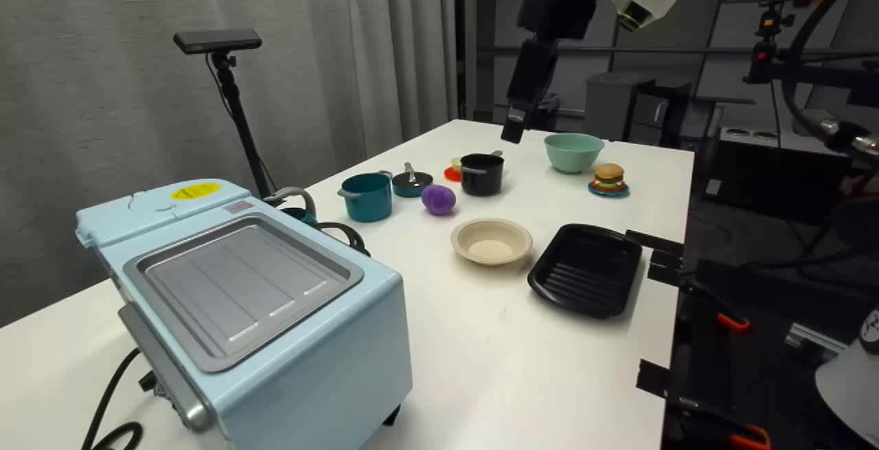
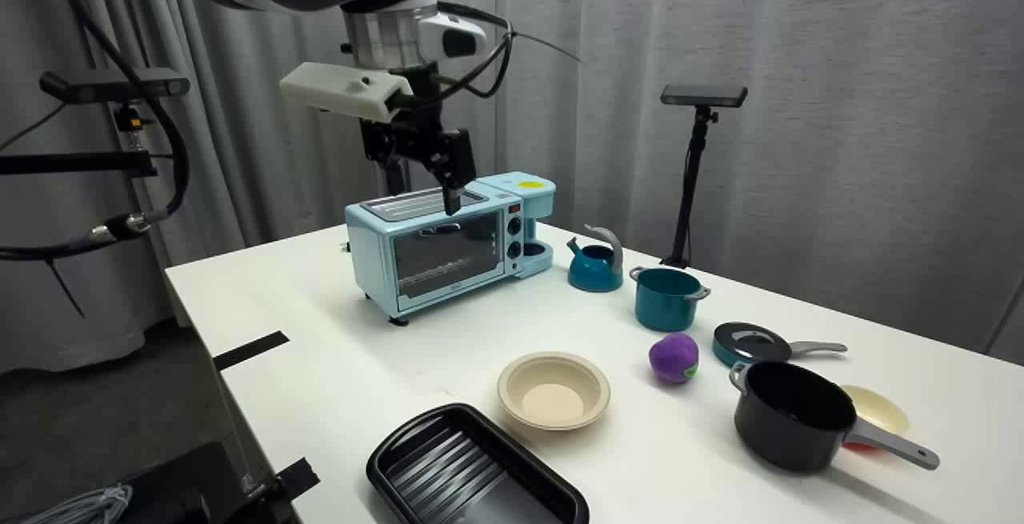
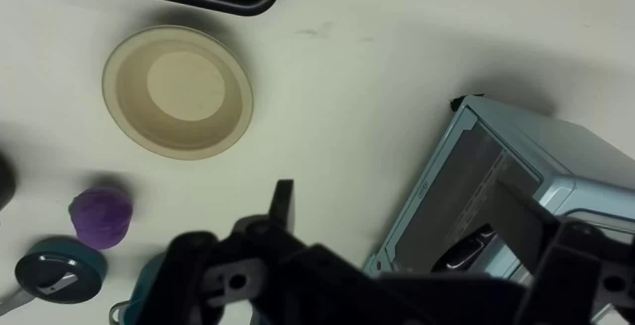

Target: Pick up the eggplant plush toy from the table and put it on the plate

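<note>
One eggplant lay nearer the tabletop's curtain-side edge than the plate; the empty hand gaped wide.

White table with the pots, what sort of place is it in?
Probably a robotics lab with a pretend kitchen laid out: a robot arm hangs over the table, what looks like a camera sits on a pole, and the burger looks like a toy.

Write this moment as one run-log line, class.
eggplant toy: on table, apart from plate | fingers: open, holding nothing | placement: not yet done
</note>
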